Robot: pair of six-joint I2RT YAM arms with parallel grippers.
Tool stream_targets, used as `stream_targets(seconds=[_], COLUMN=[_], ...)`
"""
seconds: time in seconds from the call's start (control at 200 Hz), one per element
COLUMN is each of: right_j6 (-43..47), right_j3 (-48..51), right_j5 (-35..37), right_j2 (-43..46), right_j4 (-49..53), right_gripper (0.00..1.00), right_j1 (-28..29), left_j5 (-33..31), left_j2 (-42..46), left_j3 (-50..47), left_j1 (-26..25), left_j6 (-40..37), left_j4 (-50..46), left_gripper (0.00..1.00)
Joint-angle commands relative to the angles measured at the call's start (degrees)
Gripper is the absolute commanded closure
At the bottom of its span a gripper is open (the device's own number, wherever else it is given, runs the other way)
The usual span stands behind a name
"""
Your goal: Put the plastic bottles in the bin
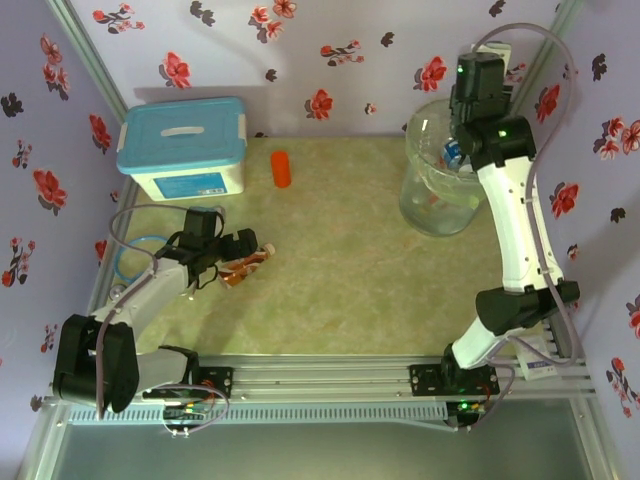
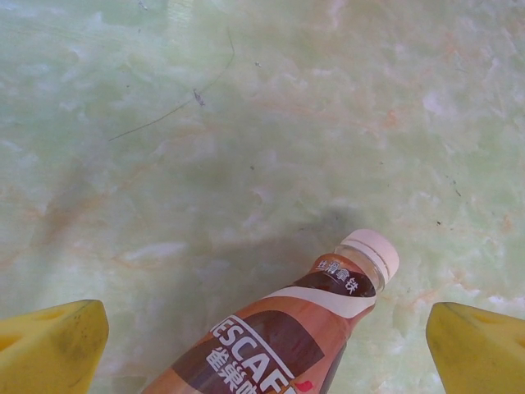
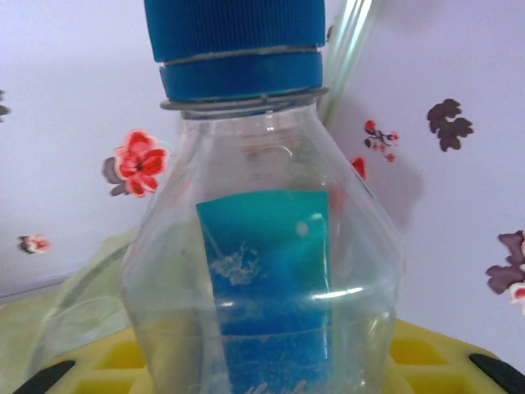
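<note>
Blue-capped clear bottle [image 3: 262, 246] pinched in the right gripper [image 1: 463, 148] above the bin [image 1: 420, 205]; brown coffee bottle [image 2: 279, 345] lying between the left gripper's [image 1: 232, 252] wide-spread jaws.

Close to the right wrist lens, the clear bottle with its blue label sits clamped low down between yellow pads [image 3: 426, 357]. From above, that gripper hangs over the pale translucent bin at the upper right. At centre left the left gripper is low over the pale-green marbled table [image 1: 350, 290]. Its yellow fingertips [image 2: 49, 345] stand on either side of the white-capped coffee bottle, not touching it. An orange bottle [image 1: 282, 168] lies alone at upper centre, beside a blue-lidded white box [image 1: 182, 150] at upper left. Lilac walls [image 1: 330, 40] printed with red and dark flowers close in the table, and a metal rail [image 1: 330, 385] runs along the bottom edge.
</note>
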State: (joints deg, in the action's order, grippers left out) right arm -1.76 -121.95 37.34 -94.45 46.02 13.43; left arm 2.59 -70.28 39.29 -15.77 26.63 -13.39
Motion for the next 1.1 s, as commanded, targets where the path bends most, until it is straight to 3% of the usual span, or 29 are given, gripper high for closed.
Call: stream_targets(seconds=[0.0, 0.23, 0.545, 0.775, 1.09], right_j6=[5.1, 20.4, 27.7, 18.2, 11.1], right_j3=[0.2, 0.1, 3.0, -8.4, -13.0], right_j5=[-3.3, -9.8, -16.4, -13.9, -16.4], right_j2=[-3.2, -9.8, -13.8, -17.3, -21.3], right_j4=[-3.9, -8.9, -10.3, 10.2, 21.9], right_gripper=[0.65, 0.65, 0.56, 0.55, 0.52], right_j1=[-2.7, -5.2, -10.0, -11.2, -12.5], left_j5=[-0.3, -0.3, -0.3, -0.1, 0.3], left_j2=[-1.0, -2.0, -3.2, -5.5, -5.2], left_j3=[1.8, 2.1, 2.4, 2.2, 1.9], left_j1=[0.5, 0.5, 0.5, 0.5, 0.4], left_j6=[-1.1, -1.0, -0.6, -0.7, -0.3], left_j4=[-0.7, -0.6, 0.0, 0.9, 1.7], left_gripper=[0.0, 0.0, 0.0, 0.0, 0.0])
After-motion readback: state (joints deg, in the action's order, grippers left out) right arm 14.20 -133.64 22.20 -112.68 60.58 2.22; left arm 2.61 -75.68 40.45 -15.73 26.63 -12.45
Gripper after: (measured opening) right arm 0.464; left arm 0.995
